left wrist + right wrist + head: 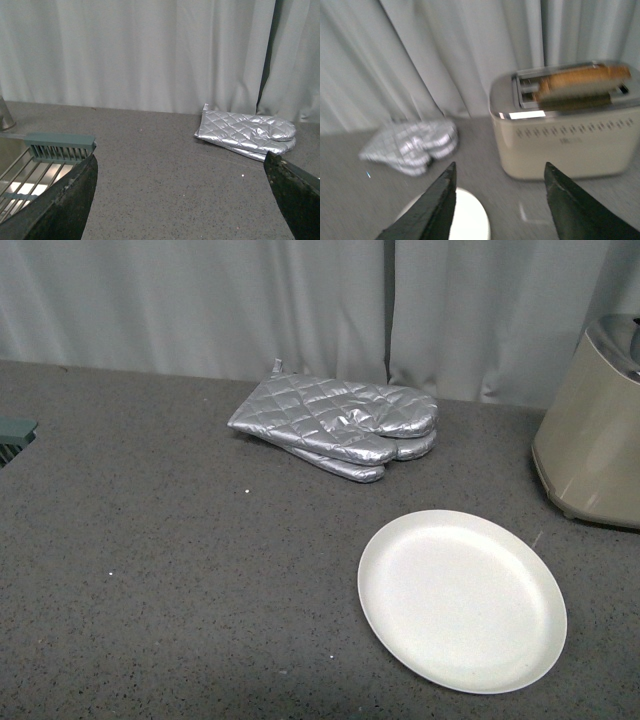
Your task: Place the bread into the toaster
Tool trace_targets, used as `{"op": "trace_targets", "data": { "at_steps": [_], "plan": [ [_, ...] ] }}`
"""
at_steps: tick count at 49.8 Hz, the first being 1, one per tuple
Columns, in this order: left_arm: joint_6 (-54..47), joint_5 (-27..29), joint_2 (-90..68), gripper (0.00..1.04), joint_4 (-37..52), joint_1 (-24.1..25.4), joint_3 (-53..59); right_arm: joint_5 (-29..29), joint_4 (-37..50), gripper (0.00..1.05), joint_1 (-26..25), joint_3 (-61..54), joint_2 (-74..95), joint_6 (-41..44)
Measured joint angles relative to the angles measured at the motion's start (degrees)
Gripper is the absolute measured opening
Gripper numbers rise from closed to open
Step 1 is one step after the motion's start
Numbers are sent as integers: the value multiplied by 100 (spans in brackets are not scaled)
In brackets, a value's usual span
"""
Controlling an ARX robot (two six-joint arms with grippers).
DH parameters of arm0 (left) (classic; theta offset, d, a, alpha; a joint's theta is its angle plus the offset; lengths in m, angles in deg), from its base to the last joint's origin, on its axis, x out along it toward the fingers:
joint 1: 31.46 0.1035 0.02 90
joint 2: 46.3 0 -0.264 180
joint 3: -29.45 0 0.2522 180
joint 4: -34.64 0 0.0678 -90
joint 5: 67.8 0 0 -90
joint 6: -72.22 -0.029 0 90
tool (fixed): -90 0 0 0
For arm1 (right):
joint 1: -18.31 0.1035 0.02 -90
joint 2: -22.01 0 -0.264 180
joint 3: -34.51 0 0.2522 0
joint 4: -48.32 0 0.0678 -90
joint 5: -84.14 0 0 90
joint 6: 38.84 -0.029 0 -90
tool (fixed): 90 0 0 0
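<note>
The beige toaster [592, 445] stands at the right edge of the front view. In the right wrist view the toaster [565, 142] has its silver top toward me, and the tan bread slice [580, 80] stands in one of its slots with its upper part sticking out. My right gripper [500, 172] is open and empty, a short way in front of the toaster, above the counter. My left gripper [180, 167] is open and empty over bare counter. Neither arm shows in the front view.
A white round plate [462, 598] lies empty at front right; its edge shows in the right wrist view [465, 220]. Silver quilted oven mitts [335, 425] lie stacked at the back centre. A green-rimmed dish rack [55, 150] over a sink is at far left. Grey curtains hang behind.
</note>
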Motion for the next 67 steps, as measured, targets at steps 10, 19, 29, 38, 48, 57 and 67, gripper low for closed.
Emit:
{"op": "trace_targets", "data": {
  "at_steps": [10,19,29,38,48,57,67],
  "plan": [
    [-4,0,0,98,0,0,0,0,-514,1,-22,-518,-1882,802],
    [-4,0,0,98,0,0,0,2,-514,1,-24,-520,-1888,866],
    [-4,-2,0,98,0,0,0,0,-514,23,-24,-520,-1888,890],
    [-4,-2,0,98,0,0,0,0,-514,60,-24,-520,-1888,890],
    [-4,-2,0,98,0,0,0,0,-514,97,-24,-520,-1888,887],
    [-4,-2,0,98,0,0,0,0,-514,95,-24,-520,-1888,892],
    [-4,-2,0,98,0,0,0,0,-514,95,-24,-520,-1888,892]
  ]
}}
